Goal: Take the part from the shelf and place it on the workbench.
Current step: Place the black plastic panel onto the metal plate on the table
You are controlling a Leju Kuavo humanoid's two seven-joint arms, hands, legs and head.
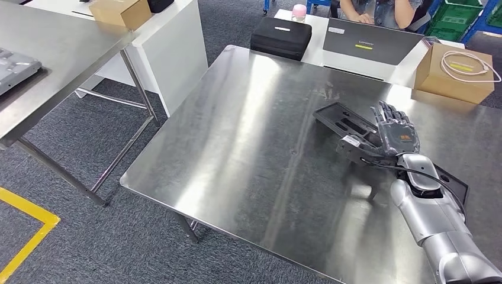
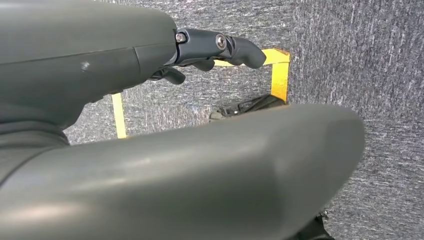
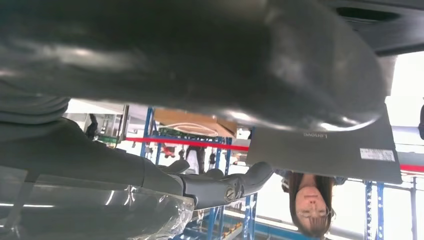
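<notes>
Steel table (image 1: pixel 248 154) mostly bare, wide free area toward its left and near edges. Right hand (image 1: pixel 393 137) is open by the black tray-shaped part (image 1: pixel 343 121) at the right side, part on the table. Left hand (image 2: pixel 220 47) over carpet, fingers curled, holding nothing. Cardboard box (image 1: pixel 453 74) carries a coiled cable (image 1: pixel 470 64).

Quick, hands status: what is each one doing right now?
Left hand: holding nothing, fingers curled, hanging over the floor.
Right hand: open, holding nothing, over the workbench.
</notes>
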